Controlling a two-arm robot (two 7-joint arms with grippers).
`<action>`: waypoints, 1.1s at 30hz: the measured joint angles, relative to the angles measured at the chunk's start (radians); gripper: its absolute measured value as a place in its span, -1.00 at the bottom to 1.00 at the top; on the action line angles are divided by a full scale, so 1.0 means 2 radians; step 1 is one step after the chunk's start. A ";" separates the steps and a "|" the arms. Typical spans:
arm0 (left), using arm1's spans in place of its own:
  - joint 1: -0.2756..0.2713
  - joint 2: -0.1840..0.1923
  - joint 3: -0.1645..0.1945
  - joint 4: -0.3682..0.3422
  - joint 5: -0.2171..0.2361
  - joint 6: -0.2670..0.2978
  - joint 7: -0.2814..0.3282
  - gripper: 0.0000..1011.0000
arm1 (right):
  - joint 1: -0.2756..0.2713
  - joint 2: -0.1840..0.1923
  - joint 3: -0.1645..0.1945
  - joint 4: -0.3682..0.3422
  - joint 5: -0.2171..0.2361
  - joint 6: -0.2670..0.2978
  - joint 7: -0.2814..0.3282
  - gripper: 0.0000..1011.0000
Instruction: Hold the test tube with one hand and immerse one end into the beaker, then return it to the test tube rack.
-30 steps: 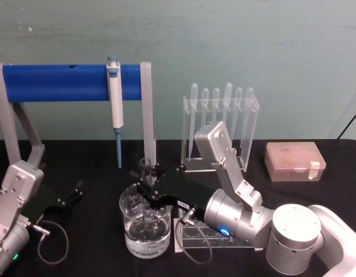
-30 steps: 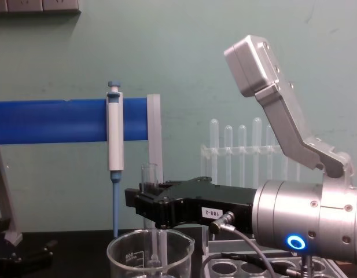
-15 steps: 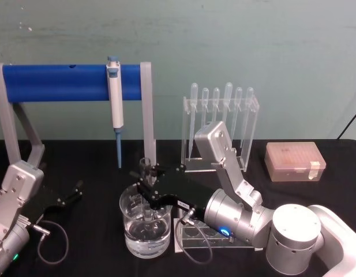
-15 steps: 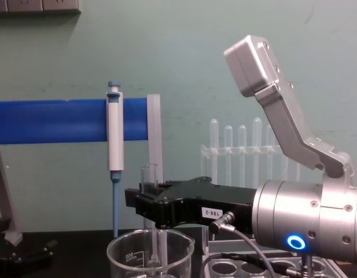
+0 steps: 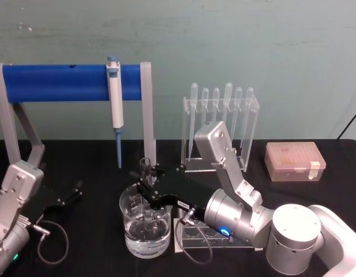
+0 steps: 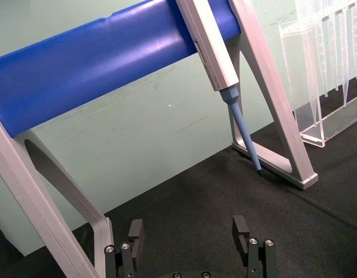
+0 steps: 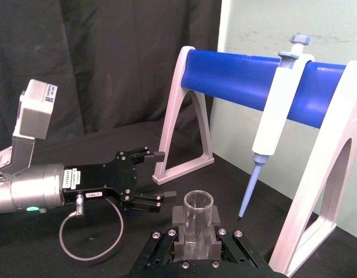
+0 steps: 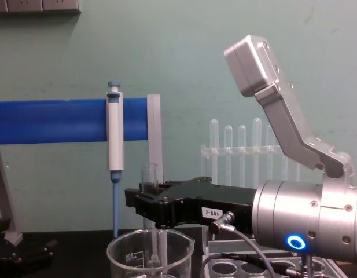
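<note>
The right gripper (image 5: 146, 188) reached across the black table (image 5: 91, 156) with its black jaws closed on the test tube (image 5: 146, 167) partway down its length, holding it upright. The tube's open rim stood above the jaws. Its lower part hung straight below them inside the beaker (image 5: 129, 226), which sat directly under the fingertips with clear liquid in its bottom. Whether the rounded end touched the liquid could not be made out. In the chest view the tube (image 8: 150, 174) rose above the gripper (image 8: 148, 200) and ran down past the rim of the beaker (image 8: 123, 246). The right wrist view showed the tube (image 7: 198, 215) clamped between the two pads.

Back from the fingertips, under the gripper's silver wrist, lay the clear test tube rack (image 5: 192, 234), and the wrist covered much of it. Just beyond the jaws stood the grey post of a frame carrying a blue bar (image 5: 56, 82). A white-and-blue pipettor (image 5: 115, 107) hung from the bar, its tip near the tube but apart from it. Farther beyond the wrist stood a clear stand of plastic pipettes (image 5: 221, 115). A pale box (image 5: 295, 161) sat well off to the wrist's right.

The left gripper (image 5: 70, 194) lay low over the table, well apart from the beaker. Its jaws were spread wide with nothing between them, as its own wrist view showed (image 6: 188, 237).
</note>
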 joint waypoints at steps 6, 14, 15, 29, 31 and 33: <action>0.000 0.000 0.000 0.000 0.000 0.000 0.000 0.98 | 0.000 0.000 0.000 0.000 0.000 0.000 0.000 -0.55; 0.000 0.000 0.000 0.000 0.000 0.000 0.000 0.98 | 0.000 0.000 0.000 0.000 0.000 0.000 0.000 -0.55; 0.000 0.000 0.000 0.000 0.000 0.000 0.000 0.98 | 0.000 0.000 0.000 0.000 0.000 0.000 0.000 -0.55; 0.000 0.000 0.000 0.000 0.000 0.000 0.000 0.98 | 0.000 0.000 0.000 0.000 0.000 0.000 0.000 -0.55; 0.000 0.000 0.000 0.000 0.000 0.000 0.000 0.98 | 0.000 0.000 0.000 0.000 0.000 0.000 0.000 -0.55; 0.000 0.000 0.000 0.000 0.000 0.000 0.000 0.98 | 0.000 0.000 0.000 0.000 0.000 0.000 0.000 -0.55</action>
